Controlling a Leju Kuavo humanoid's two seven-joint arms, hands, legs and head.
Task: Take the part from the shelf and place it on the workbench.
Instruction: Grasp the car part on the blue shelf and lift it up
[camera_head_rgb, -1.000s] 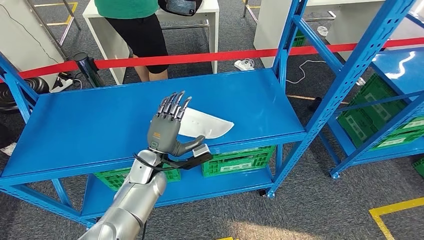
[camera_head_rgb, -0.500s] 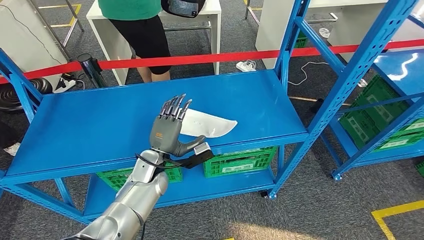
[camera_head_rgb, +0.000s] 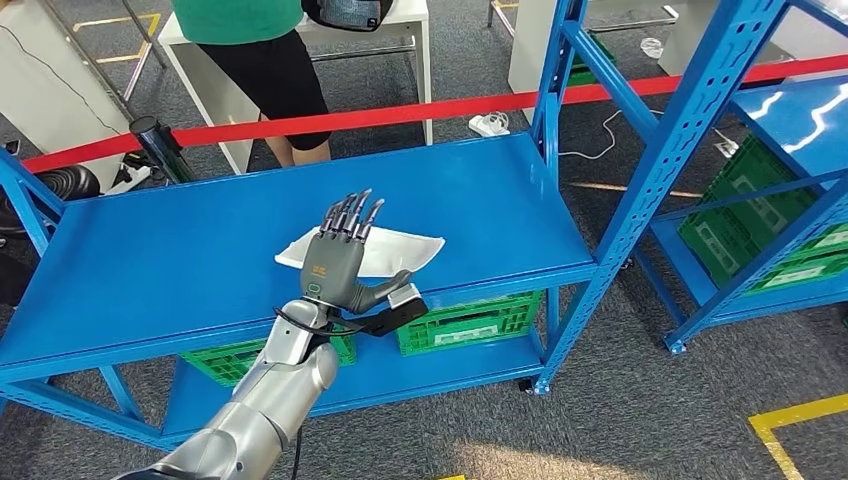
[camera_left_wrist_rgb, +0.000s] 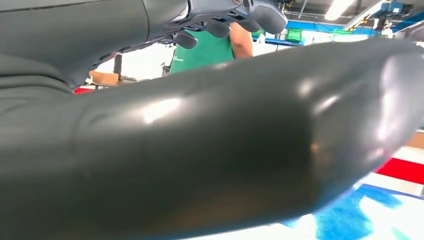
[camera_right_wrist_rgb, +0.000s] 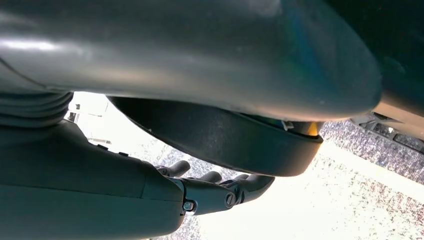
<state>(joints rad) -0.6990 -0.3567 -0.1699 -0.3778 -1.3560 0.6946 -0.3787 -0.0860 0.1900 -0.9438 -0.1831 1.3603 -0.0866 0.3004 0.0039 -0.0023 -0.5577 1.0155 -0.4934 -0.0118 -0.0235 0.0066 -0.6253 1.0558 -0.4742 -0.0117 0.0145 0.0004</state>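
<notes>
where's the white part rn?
Head view: white part lies flat on the blue shelf, near its front edge, partly behind the raised left hand.

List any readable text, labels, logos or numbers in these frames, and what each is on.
None can be read.
Orange mark on the back of the left hand: too small to read.
White labels on the green crates under the shelf: blurred.
White part: no print visible.
</notes>
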